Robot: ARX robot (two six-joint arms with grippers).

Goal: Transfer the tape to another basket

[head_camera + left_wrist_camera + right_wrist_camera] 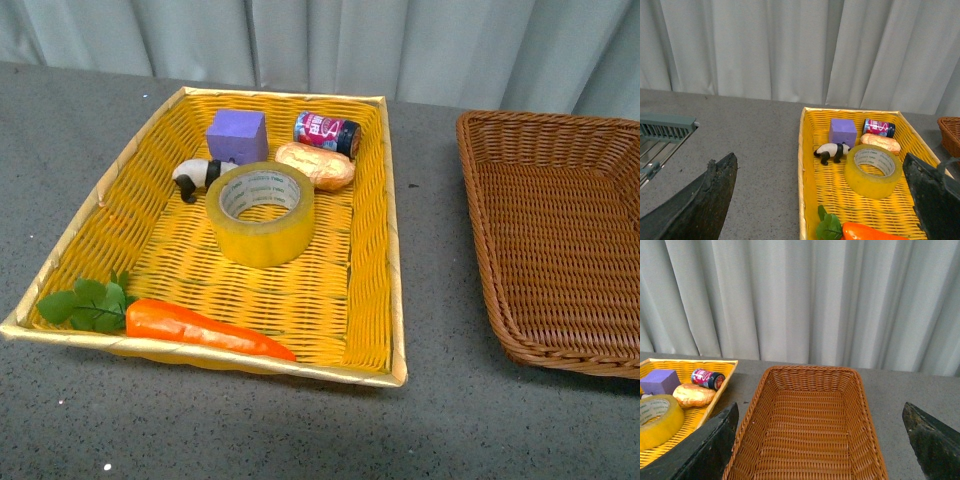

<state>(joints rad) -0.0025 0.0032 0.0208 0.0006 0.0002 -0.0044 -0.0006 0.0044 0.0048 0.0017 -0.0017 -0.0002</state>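
Dark fingers of left gripper nearest, spread wide, gripping nothing, touching nothing. Right gripper equally wide apart and empty, brown wicker basket ahead of and below it. Yellowish packing tape: lies flat, core hole up, mid yellow basket; ahead of and below left gripper, apart from it; well off to the left of right gripper. Grey tabletop bare between the two baskets, rims apart. Brown wicker basket right of yellow basket, sides sloped, woven floor fully showing. Around packing tape, largest first: toy carrot along near rim, purple cube, bread roll just beside it, red can on its side at far rim, toy panda just beside tape.
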